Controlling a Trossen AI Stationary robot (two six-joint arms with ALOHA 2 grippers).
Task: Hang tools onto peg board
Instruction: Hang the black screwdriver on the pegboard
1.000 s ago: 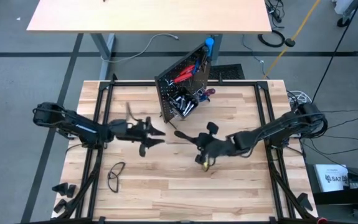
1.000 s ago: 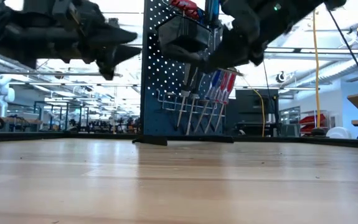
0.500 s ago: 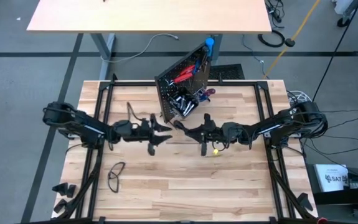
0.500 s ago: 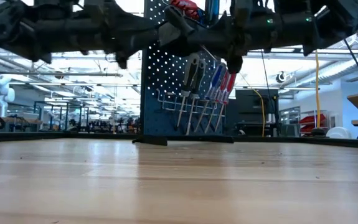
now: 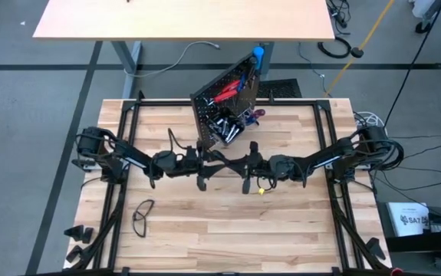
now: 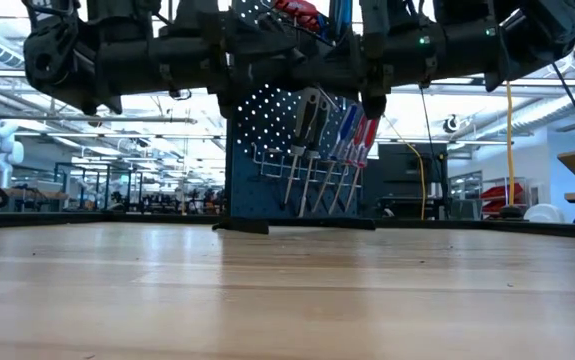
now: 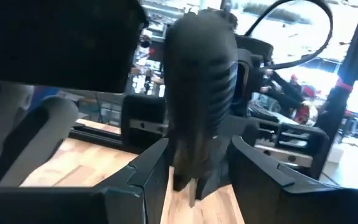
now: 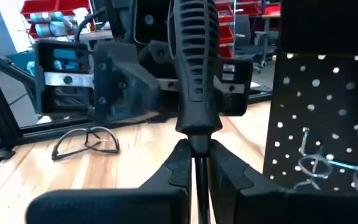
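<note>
In front of the black perforated upright peg board (image 5: 225, 107), the right gripper (image 8: 194, 163) is pinching the shaft of a black ribbed-handled screwdriver (image 8: 194, 68); the left gripper (image 7: 194, 171) is still part open around its handle.

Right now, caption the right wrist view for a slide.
Right pincer shut on the shaft of a black ribbed-handled screwdriver, beside the black perforated peg board.
</note>
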